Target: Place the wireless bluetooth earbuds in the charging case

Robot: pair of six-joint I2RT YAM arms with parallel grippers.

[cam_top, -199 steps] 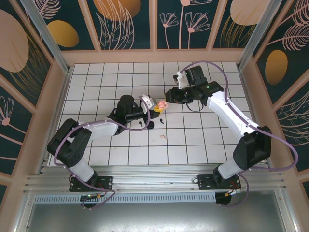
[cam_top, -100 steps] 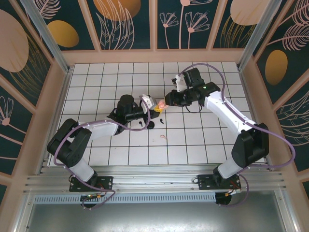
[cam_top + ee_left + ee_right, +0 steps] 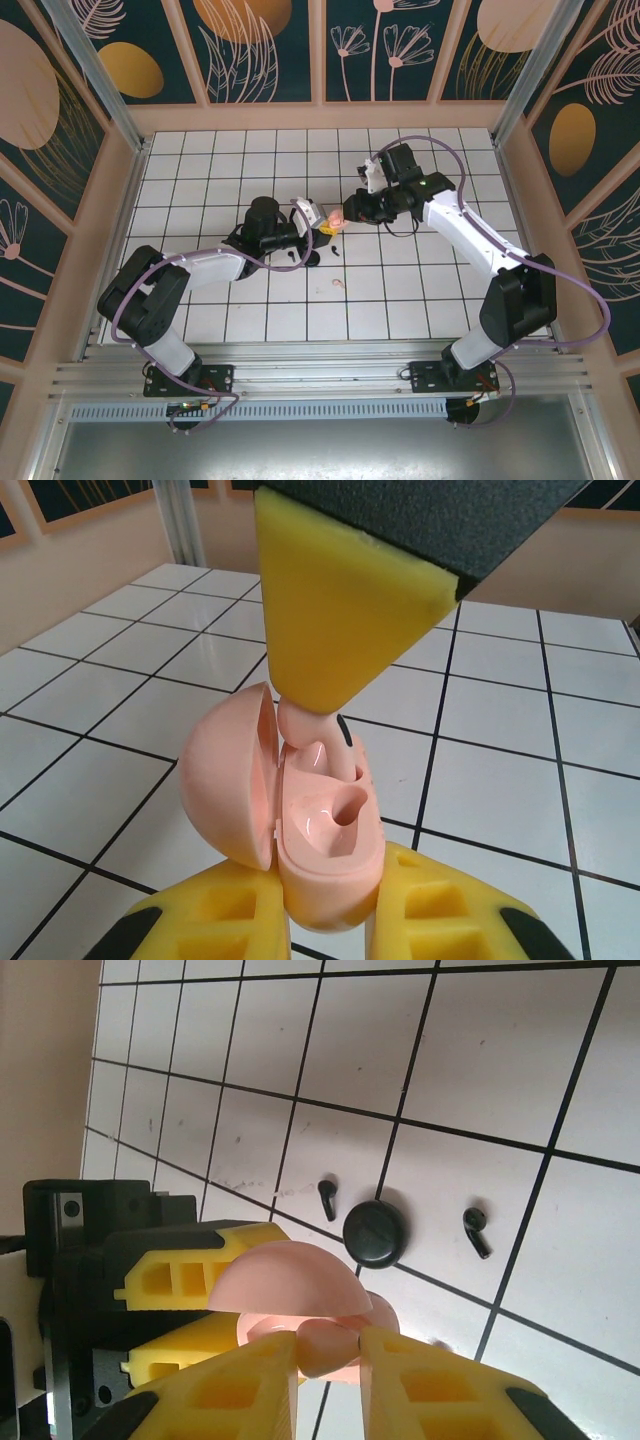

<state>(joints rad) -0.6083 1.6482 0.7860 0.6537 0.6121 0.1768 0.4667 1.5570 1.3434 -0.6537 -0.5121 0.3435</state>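
An open pale pink charging case (image 3: 335,845) stands between my left gripper's (image 3: 330,925) yellow fingers, which are shut on its base; its lid (image 3: 225,780) hangs open to the left. My right gripper (image 3: 330,1360) is shut on a pink earbud (image 3: 332,1345) and holds it at the case's far socket (image 3: 318,742); the near socket is bare. In the top view both grippers meet mid-table, left gripper (image 3: 318,226), right gripper (image 3: 340,215). A second pink earbud (image 3: 338,284) lies on the tiles nearer the bases. Two black earbuds (image 3: 327,1195) (image 3: 476,1231) lie beside a shut black case (image 3: 375,1232).
The white tiled floor (image 3: 400,290) is ringed by wooden walls. The black case (image 3: 312,258) and black buds (image 3: 291,254) (image 3: 333,250) lie just below the left gripper. Free tiles spread to the right and front.
My right gripper has edged down with the pink earbud, closing on the held case. The left arm has stayed still.
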